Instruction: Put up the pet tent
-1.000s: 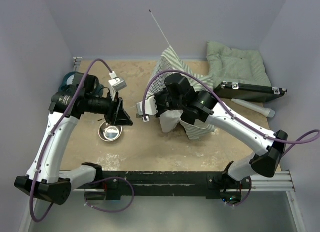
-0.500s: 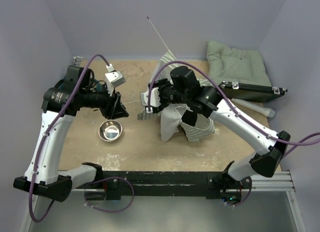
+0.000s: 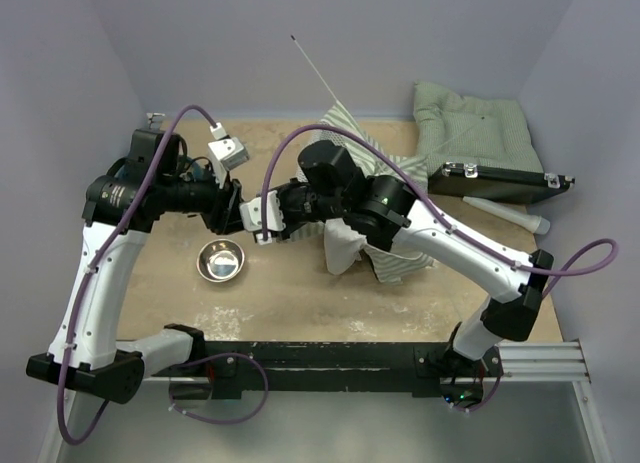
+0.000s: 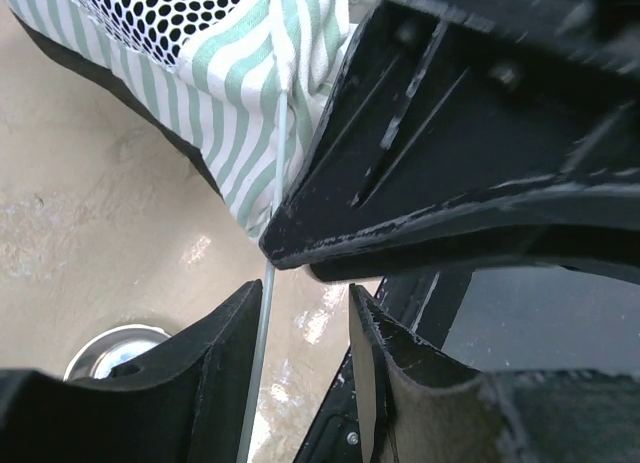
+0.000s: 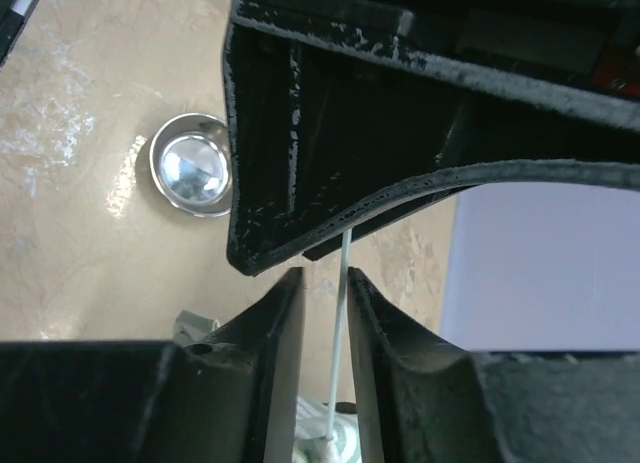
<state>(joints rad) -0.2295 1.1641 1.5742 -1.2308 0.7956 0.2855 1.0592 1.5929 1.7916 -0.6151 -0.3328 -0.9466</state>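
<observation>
The table [image 3: 300, 298] is walled in on the left, far and right sides. Bare surface is seen along its near edge, in front of the steel bowl [image 3: 220, 260] and the pet tent [image 3: 342, 251]. The pet tent is heaped right of centre, partly under the right arm [image 3: 460, 255]. One thin pole [image 3: 315, 66] is raised from it past the far edge.

One green cushion [image 3: 470, 123] is set in the far right corner, with one black case [image 3: 500, 181] just beside it. One white tube [image 3: 505, 215] lies near the right edge. One bowl and two arms are counted.

The left arm [image 3: 95, 273] and the right arm are both bent inward. The left end effector [image 4: 305, 303] and the right end effector [image 5: 325, 283] are held tip to tip, close together, left of the tent and beyond the bowl. Each is seen with its fingers apart. A thin pole is passed through each gap, unclamped, and in the left wrist view it lies just beside one finger.
</observation>
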